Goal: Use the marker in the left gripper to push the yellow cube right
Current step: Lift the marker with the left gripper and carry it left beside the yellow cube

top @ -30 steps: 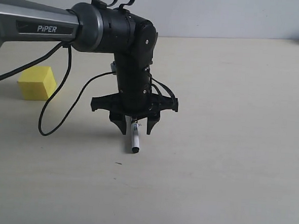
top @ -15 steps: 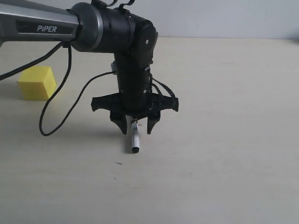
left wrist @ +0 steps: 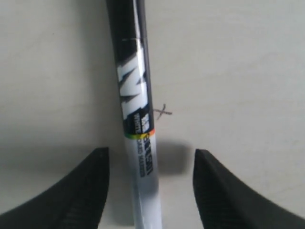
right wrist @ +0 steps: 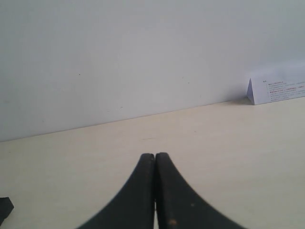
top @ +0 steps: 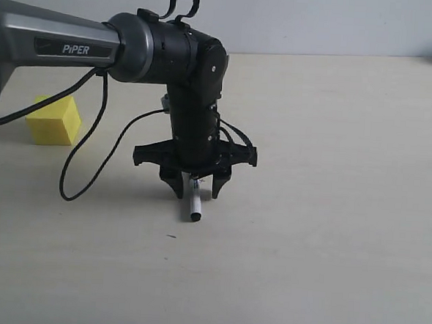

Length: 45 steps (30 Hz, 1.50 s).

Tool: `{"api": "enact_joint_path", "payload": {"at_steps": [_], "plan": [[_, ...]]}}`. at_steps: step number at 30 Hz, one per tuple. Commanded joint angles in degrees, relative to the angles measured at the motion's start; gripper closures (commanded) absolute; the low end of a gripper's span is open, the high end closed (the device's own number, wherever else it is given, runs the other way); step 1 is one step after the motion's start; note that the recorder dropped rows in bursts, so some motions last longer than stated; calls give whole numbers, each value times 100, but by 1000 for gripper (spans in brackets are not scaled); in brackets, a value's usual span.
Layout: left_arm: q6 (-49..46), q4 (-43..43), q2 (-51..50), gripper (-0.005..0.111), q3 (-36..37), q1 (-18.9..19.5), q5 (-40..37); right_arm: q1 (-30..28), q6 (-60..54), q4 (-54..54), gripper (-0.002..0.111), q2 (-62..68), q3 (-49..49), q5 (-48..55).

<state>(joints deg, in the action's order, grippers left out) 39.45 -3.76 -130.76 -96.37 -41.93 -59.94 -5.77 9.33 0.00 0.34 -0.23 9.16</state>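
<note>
The yellow cube point(top: 53, 120) sits on the table at the far left, well apart from the arm. My left gripper point(top: 197, 196) points down at mid-table and is open. The marker point(top: 195, 203) lies flat on the table between its fingers. In the left wrist view the marker point(left wrist: 136, 119) runs up the middle, black at the far end and white near me. There is a gap between it and each finger point(left wrist: 86, 186) of the left gripper point(left wrist: 148, 151). My right gripper point(right wrist: 155, 155) is shut and empty; the exterior view does not show it.
A black cable point(top: 79, 176) loops from the left arm down onto the table between cube and gripper. A small cross mark point(left wrist: 163, 112) is drawn on the table beside the marker. A folded white card point(right wrist: 279, 88) stands by the wall at the far right.
The left arm's upper links have shifted slightly down and to the right. The marker stays at the same spot on the table. The cube has not moved.
</note>
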Motion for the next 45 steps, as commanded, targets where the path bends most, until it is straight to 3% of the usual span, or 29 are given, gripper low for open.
{"api": "enact_joint_path", "payload": {"at_steps": [1,3,5,10,11,17,20,25,29,30,31,35,39,41,43,45], "plan": [[-19,47,-20,54,-41,20,-58,-19,-16,0,108,-34,23,-53],[-17,47,-57,54,-41,20,-83,-19,-16,0,108,-34,23,-53],[-31,47,-66,63,-41,20,-113,-19,-16,0,108,-34,23,-53],[-553,47,-3,103,-103,20,-137,-19,-16,0,108,-34,23,-53],[-795,47,40,106,-162,20,-176,-19,-16,0,108,-34,23,-53],[-2703,71,490,106,-829,20,-1002,-19,-16,0,108,-34,23,-53],[-3720,109,798,107,-1236,20,-1002,-19,-16,0,108,-34,23,-53],[-4839,994,1491,107,-1184,50,-1002,-19,-16,0,108,-34,23,-53],[-6993,821,2079,107,-834,210,-1002,-19,-16,0,108,-34,23,-53],[-7766,781,2366,107,-706,369,-1002,-19,-16,0,108,-34,23,-53],[-7916,781,2465,107,-693,528,-1002,-19,-16,0,108,-34,23,-53],[-8938,526,2605,107,-693,1762,-1002,-19,-16,0,108,-34,23,-53],[-9630,1637,2329,107,-679,3010,-842,-19,-16,0,108,-34,23,-53],[-9530,2289,2153,107,-679,3352,-713,-19,-16,0,108,-34,23,-53],[-9556,2335,2010,107,-679,3582,-782,-19,-16,0,108,-34,23,-53],[-10311,1958,1983,107,-666,3816,-1002,-19,-16,0,108,-34,23,-53]]}}
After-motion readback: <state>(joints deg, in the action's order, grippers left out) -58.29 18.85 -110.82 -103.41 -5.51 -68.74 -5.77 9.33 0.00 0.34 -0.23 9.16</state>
